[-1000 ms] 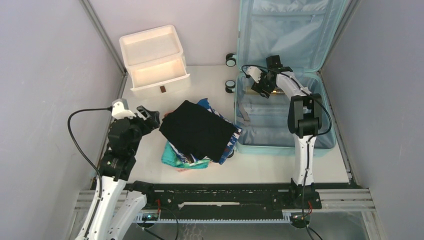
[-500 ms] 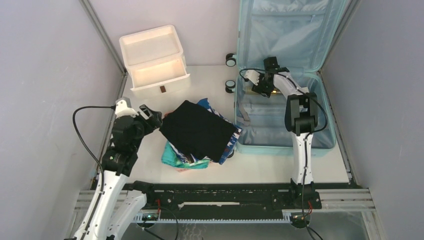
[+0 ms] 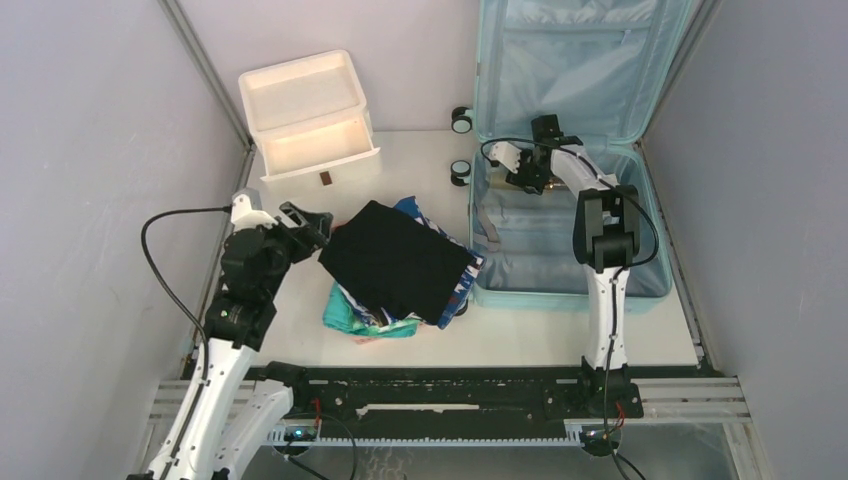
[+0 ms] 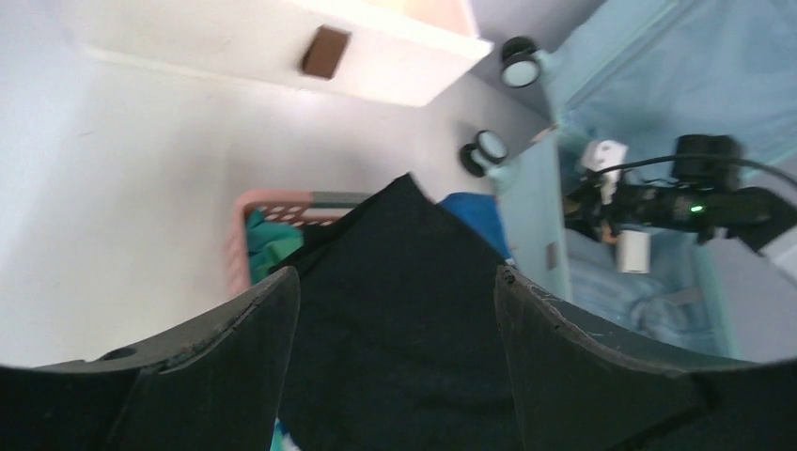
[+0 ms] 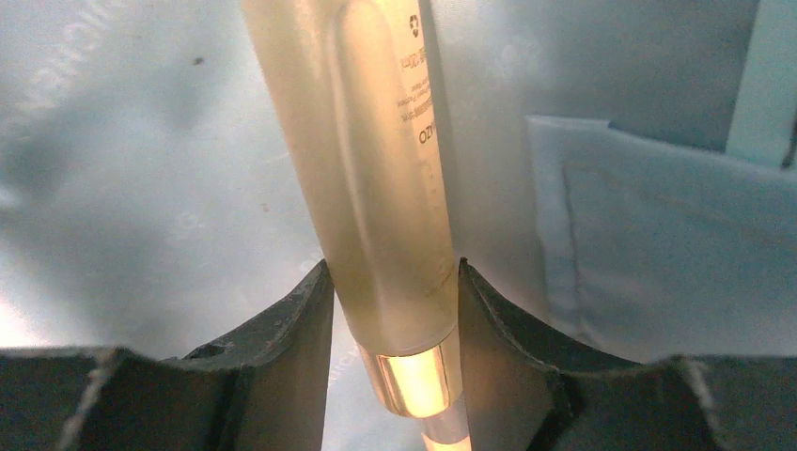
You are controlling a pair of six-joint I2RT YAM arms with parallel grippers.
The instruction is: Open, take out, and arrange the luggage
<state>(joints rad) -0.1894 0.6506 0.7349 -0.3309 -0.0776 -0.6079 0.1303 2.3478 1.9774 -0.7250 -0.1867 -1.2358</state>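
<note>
The pale blue luggage [image 3: 556,262] lies open at the right, its lid [image 3: 580,60] up against the back wall. My right gripper [image 3: 522,172] is inside its far left corner, shut on a cream tube with a gold band [image 5: 367,141]; the fingers [image 5: 393,268] clamp it just above the band, over the light blue lining [image 5: 648,235]. My left gripper [image 3: 312,222] is open and empty at the left corner of a black folded cloth [image 3: 395,260]. In the left wrist view the jaws [image 4: 395,274] stand wide apart over that cloth [image 4: 404,319].
The black cloth tops a pile of teal and blue clothes [image 3: 365,315] in a pink basket [image 4: 246,235]. A white drawer box [image 3: 310,115] with its drawer pulled out stands at the back left. The luggage wheels [image 3: 461,120] face the table's middle. Grey walls close both sides.
My left gripper has moved a little up and right, toward the black cloth's corner. My right gripper has moved slightly down and closed inside the luggage.
</note>
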